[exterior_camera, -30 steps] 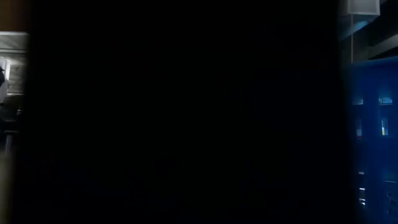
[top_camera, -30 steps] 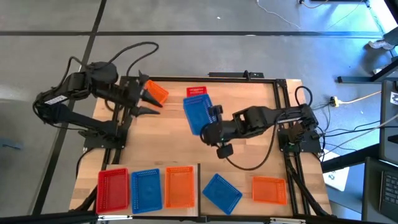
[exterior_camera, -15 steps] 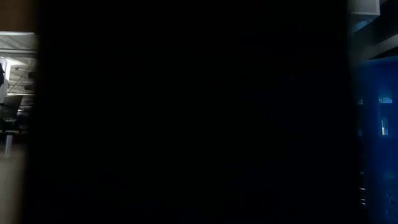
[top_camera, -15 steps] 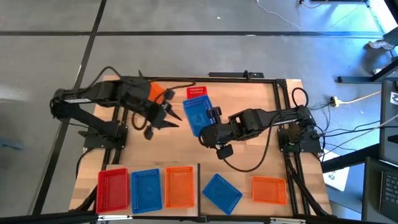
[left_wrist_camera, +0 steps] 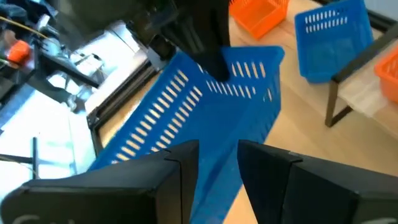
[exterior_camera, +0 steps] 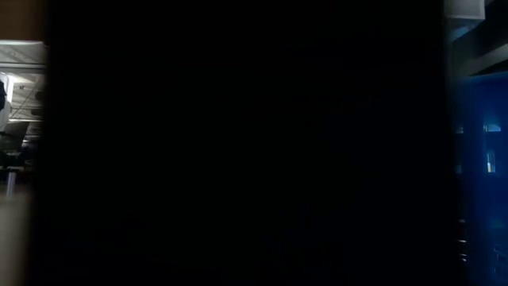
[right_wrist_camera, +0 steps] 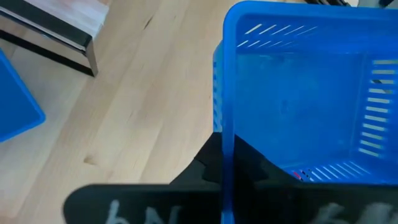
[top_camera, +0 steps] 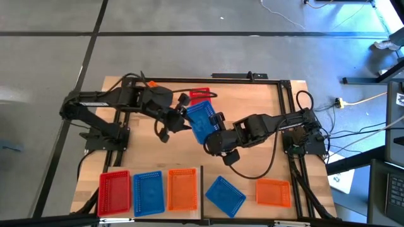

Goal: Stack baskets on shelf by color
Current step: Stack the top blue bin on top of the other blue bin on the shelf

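Right gripper point(top_camera: 213, 129) clamps rim of tilted blue basket point(top_camera: 201, 118); left gripper point(top_camera: 181, 121), fingers parted, straddles its opposite wall; red basket point(top_camera: 199, 94) beyond

tabletop point(top_camera: 252, 101): striped wooden planks, black frame
shelf point(top_camera: 196, 203): red basket point(top_camera: 115, 191), blue basket point(top_camera: 148, 191), orange basket point(top_camera: 182, 189) in a row
lying on the planks: tilted blue basket point(top_camera: 225, 195); orange basket point(top_camera: 273, 192)
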Motion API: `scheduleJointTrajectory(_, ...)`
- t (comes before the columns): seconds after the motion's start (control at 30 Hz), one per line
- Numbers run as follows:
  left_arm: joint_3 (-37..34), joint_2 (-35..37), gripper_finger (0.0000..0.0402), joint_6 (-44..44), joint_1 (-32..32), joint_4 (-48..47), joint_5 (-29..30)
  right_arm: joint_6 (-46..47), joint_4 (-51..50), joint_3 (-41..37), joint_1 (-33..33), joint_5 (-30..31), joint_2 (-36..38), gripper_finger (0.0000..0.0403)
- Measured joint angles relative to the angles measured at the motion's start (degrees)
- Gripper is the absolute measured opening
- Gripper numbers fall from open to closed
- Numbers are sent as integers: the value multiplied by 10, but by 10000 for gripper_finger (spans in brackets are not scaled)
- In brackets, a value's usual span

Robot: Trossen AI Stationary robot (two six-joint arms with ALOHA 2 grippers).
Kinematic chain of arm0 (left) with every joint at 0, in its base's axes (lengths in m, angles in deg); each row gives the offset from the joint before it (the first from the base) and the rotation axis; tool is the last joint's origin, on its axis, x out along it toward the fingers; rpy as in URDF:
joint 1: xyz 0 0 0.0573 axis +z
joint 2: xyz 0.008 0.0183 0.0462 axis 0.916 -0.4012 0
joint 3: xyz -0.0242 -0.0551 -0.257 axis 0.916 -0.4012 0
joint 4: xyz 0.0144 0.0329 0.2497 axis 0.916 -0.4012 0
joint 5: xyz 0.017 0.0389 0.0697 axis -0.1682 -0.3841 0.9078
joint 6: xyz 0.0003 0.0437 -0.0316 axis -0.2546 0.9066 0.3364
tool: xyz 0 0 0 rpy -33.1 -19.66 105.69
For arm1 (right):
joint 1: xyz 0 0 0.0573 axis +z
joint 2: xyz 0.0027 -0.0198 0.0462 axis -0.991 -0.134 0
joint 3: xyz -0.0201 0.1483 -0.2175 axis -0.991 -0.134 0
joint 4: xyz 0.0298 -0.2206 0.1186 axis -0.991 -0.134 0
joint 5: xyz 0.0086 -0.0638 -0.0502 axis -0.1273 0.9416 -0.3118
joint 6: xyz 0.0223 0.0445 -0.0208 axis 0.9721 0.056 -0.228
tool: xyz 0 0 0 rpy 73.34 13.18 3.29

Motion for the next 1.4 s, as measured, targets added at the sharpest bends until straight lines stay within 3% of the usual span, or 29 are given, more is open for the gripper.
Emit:
scheduleJointTrajectory(0.13,0,-7,103,-1,0,-5,7,-7,-2,0,0,1,0,0)
scheduleJointTrajectory(0.3,0,-23,103,0,-2,-19,60,-14,-8,0,0,1,0,0)
scheduleJointTrajectory(0.47,0,-30,102,3,-2,-19,64,-14,-11,-1,0,0,0,0)
scheduleJointTrajectory(0.63,0,-31,60,5,-2,-23,63,1,-12,-1,0,-1,0,3)
scheduleJointTrajectory(0.77,-1,-31,10,5,-2,-39,44,3,-13,-1,-2,1,1,20)
scheduleJointTrajectory(1.03,-1,-31,2,-10,-16,-57,39,1,-6,-1,-4,2,1,49)
scheduleJointTrajectory(1.23,-1,-31,1,-17,-18,-60,42,-12,23,0,-4,4,1,98)
scheduleJointTrajectory(1.4,-1,-31,0,-34,-26,-74,45,-13,27,0,6,50,1,125)
